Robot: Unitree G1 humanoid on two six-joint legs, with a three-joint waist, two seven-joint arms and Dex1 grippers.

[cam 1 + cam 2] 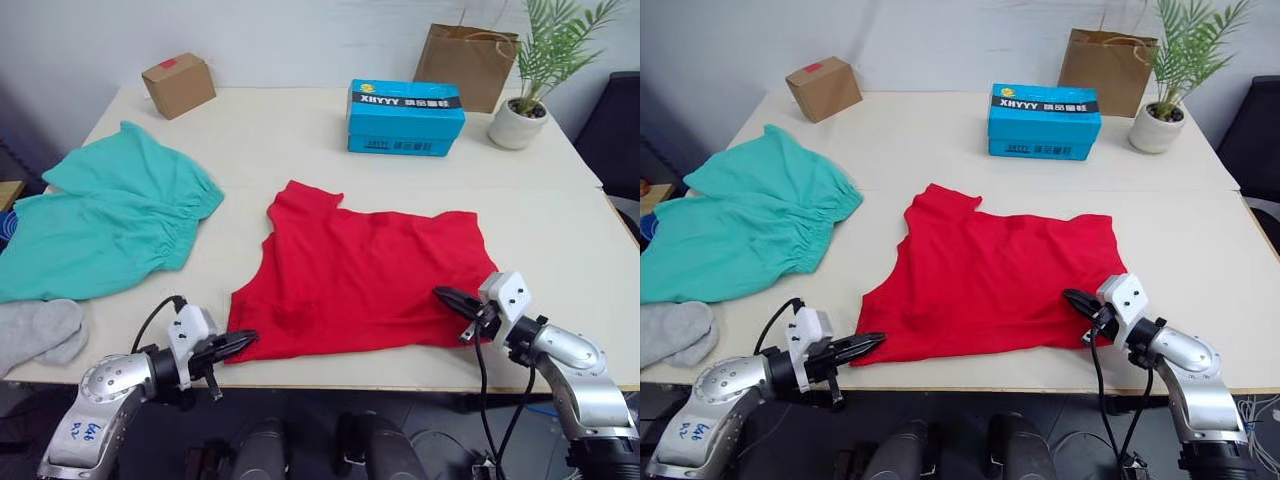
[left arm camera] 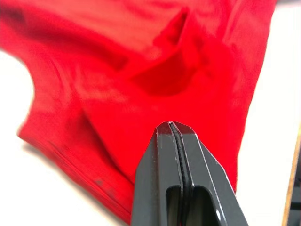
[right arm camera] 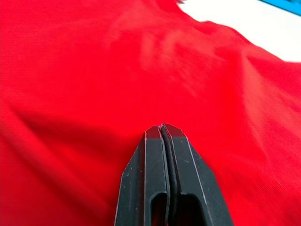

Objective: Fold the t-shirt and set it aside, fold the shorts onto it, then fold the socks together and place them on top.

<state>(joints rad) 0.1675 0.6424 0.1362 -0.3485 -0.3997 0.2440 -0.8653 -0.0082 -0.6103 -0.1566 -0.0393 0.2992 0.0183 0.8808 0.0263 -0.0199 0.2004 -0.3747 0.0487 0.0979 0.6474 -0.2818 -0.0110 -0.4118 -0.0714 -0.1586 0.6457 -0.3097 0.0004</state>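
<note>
The socks (image 1: 38,333), light grey, lie at the desk's (image 1: 300,140) near left edge, far left of the t-shirt (image 1: 365,275) and just below the shorts (image 1: 105,225), whose teal cloth spreads flat well apart from the shirt's left side. A small cardboard box (image 1: 178,85) stands beyond the shorts. The left claw (image 1: 243,341) is pinched shut at the t-shirt's near left corner, its tips at the hem; whether cloth is caught between them cannot be told. The red t-shirt lies spread in the desk's middle. Behind it sits a blue box (image 1: 405,117). The right claw (image 1: 446,297) is also closed, its tips over the shirt's near right part. Behind the t-shirt to the right stand a brown paper bag (image 1: 468,65) and a potted plant (image 1: 535,75).
</note>
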